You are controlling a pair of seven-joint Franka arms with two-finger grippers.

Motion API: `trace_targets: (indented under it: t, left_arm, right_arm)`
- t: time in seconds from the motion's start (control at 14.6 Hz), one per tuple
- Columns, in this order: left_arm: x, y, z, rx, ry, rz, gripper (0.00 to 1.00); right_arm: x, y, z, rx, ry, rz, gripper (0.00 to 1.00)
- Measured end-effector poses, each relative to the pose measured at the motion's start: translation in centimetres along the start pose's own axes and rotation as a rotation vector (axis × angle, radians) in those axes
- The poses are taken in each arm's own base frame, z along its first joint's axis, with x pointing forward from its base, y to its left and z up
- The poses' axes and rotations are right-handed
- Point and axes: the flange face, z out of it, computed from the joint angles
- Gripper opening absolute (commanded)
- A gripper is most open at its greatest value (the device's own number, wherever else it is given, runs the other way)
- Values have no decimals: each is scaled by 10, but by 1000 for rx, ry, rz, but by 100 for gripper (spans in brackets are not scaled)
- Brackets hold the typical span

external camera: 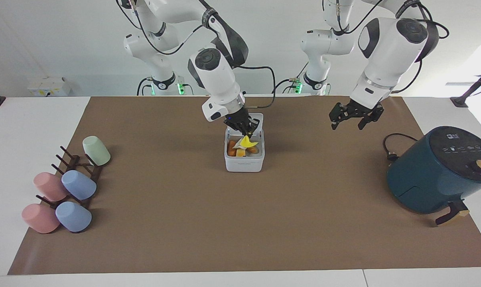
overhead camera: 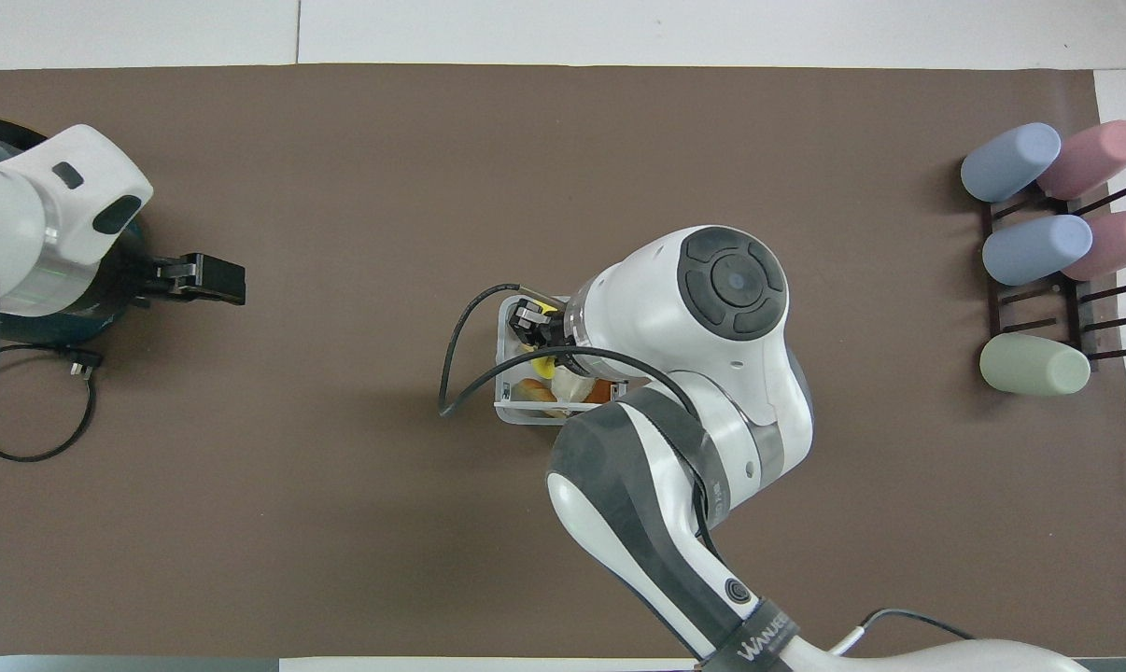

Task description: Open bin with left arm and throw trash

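Note:
The white bin [external camera: 243, 163] stands mid-mat with its lid upright and open; part of it shows in the overhead view [overhead camera: 518, 415]. Inside lie orange toast-like bits [external camera: 231, 148] and a white paper wad [external camera: 239, 146]. My right gripper [external camera: 246, 132] is over the bin's opening, opening to let go of the flat yellow piece [external camera: 249, 142], which hangs just above the trash inside. In the overhead view the right gripper [overhead camera: 530, 331] and arm cover most of the bin. My left gripper [external camera: 356, 119] is open and empty, raised over the mat between the bin and the air fryer.
A dark teal air fryer [external camera: 436, 171] with its cable [external camera: 392, 145] stands at the left arm's end. A dark rack with several pastel cups [external camera: 79, 185] stands at the right arm's end, also in the overhead view [overhead camera: 1039, 247].

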Motion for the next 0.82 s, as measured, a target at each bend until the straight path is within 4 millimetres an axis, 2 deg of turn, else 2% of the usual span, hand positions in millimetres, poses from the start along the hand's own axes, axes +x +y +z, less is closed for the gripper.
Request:
trace_targets:
  t: [0.27, 0.41, 0.55, 0.62, 0.75, 0.82]
  left_arm:
    - [-1, -43, -36, 21, -10, 23, 100]
    - [-3, -56, -54, 31, -15, 40, 100]
    - [-6, -61, -63, 38, -25, 49, 100]
    - [-7, -61, -67, 47, -32, 52, 100]
    - [-9, -61, -73, 56, -41, 54, 100]
    - [-10, -61, -74, 56, -44, 55, 100]
  right_arm:
    - [6, 4, -7, -3, 3, 14, 100]
    - [16, 9, -23, -46, 26, -7, 100]
    - [41, 23, -55, -134, 79, -77, 100]
    - [58, 35, -78, -163, 92, -114, 100]
    - [88, 63, -133, -190, 96, -163, 100]
    - [96, 77, -162, -202, 88, -190, 100]
